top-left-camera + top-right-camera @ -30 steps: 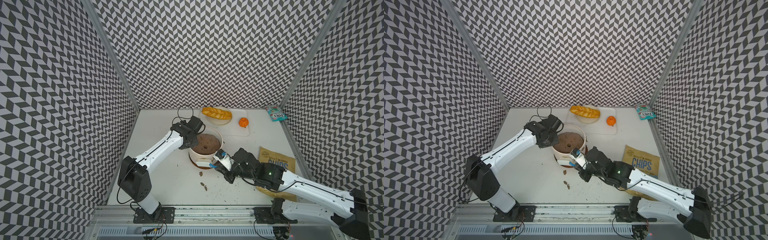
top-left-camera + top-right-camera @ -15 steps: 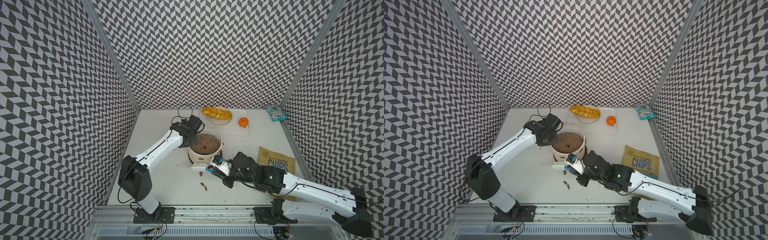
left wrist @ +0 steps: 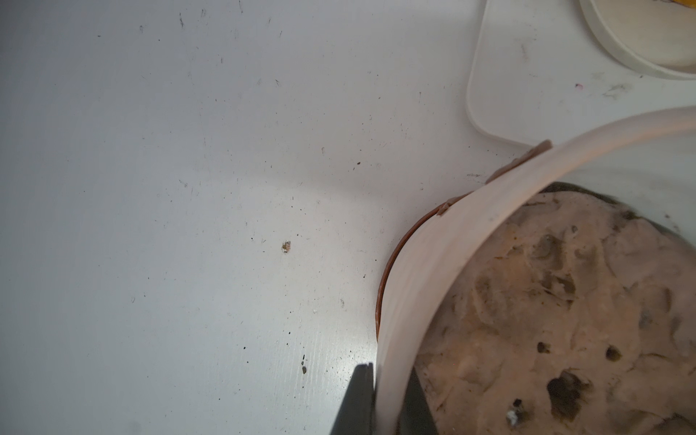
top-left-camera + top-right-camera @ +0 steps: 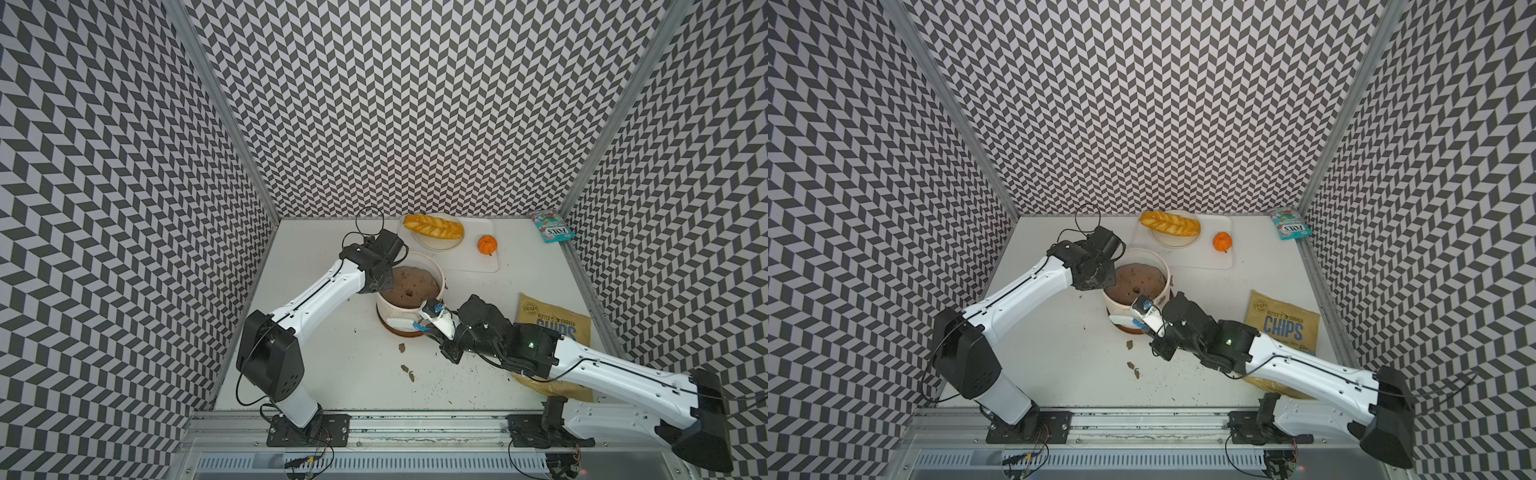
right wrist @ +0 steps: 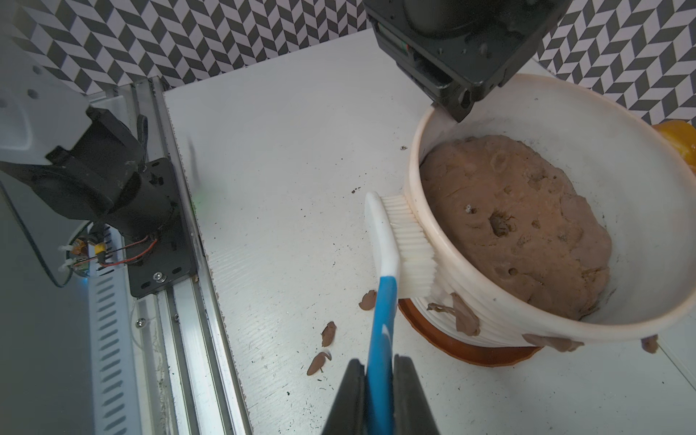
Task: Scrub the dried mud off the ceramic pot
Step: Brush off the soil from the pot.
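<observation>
1. The white table [image 4: 332, 374] filled the lower middle of both top views, peppered with dark specks.
2. Dead centre on it stood the ceramic pot [image 4: 424, 264]. It was upright on its brown saucer [image 5: 470, 350], mouth facing straight up and axis vertical, just below the cutting board [image 4: 486, 259].
3. Off to the right, a chips bag [image 4: 552, 328] lay flat, partly under the right arm.
4. Inside the pot sat a brown soil mass [image 5: 516, 226] with a hole near its middle.
5. At the pot's upper-left edge in the top views, the left gripper [image 3: 388, 376] was pinched tight on the rim, one finger outside the wall and one inside.
6. Low centre in the right wrist view, the right gripper [image 5: 378, 361] was clamped on the blue handle of the brush [image 5: 384, 241]. The brush's long axis ran up from the jaws toward mid-frame. Its white head was at the far end, bristles turned right and pressed against the pot's rim and outer wall.
7. And the dried mud [image 5: 465, 316] was a slanting smear on the ribbed wall below the bristles. Another patch sat under the rim to its right, and loose flakes [image 5: 328, 333] lay on the table left of the saucer.
</observation>
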`<state>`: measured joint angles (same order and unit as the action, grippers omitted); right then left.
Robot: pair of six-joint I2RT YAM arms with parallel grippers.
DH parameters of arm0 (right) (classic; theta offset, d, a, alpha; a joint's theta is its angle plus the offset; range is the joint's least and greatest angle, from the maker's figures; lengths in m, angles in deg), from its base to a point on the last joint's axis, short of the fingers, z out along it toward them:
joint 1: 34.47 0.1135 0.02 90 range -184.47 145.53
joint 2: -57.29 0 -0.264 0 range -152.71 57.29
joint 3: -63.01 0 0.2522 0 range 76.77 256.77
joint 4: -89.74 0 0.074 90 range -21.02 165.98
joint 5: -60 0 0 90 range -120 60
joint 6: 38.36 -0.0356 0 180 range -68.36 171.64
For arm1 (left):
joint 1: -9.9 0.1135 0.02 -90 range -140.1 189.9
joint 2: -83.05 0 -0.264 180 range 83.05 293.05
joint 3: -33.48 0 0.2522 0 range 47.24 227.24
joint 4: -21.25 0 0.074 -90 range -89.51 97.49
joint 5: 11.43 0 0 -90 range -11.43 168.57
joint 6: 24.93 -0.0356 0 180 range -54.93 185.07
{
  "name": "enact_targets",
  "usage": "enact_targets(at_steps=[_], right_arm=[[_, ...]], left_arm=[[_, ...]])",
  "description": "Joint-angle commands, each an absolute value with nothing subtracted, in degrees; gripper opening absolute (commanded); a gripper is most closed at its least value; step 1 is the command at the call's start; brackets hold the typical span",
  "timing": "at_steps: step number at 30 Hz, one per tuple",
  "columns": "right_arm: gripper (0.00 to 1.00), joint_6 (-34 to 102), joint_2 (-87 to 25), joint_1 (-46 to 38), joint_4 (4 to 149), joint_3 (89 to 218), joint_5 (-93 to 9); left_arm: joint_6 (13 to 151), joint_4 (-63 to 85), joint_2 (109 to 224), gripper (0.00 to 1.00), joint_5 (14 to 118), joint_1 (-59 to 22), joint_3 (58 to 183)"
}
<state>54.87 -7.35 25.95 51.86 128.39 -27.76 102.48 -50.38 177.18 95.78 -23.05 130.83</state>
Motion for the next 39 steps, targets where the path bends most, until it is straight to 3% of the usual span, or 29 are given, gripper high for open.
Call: enact_targets(at_steps=[1,11,21,28,39], right_arm=[[0.0,54.18,-9.48,25.99,45.97,129.36,-21.51],[0.0,61.53,-1.41,28.26,51.46,126.36,-34.64],[0.0,63.18,-1.85,27.38,54.63,128.21,-33.77],[0.0,64.6,-4.24,21.24,56.09,129.14,-35.73],[0.0,56.09,-4.62,12.73,57.24,123.42,-32.26]], left_arm=[[99.83,-44.64,177.65,0.0,96.85,-22.11,131.03],[97.3,-43.48,177.66,0.0,96.71,-21.98,131.4],[91.44,-41.19,177.91,0.0,95.83,-21.93,131.2],[80.8,-38.0,177.48,0.0,93.7,-21.74,130.61],[72.39,-37.99,178.08,0.0,93.31,-21.17,130.59]])
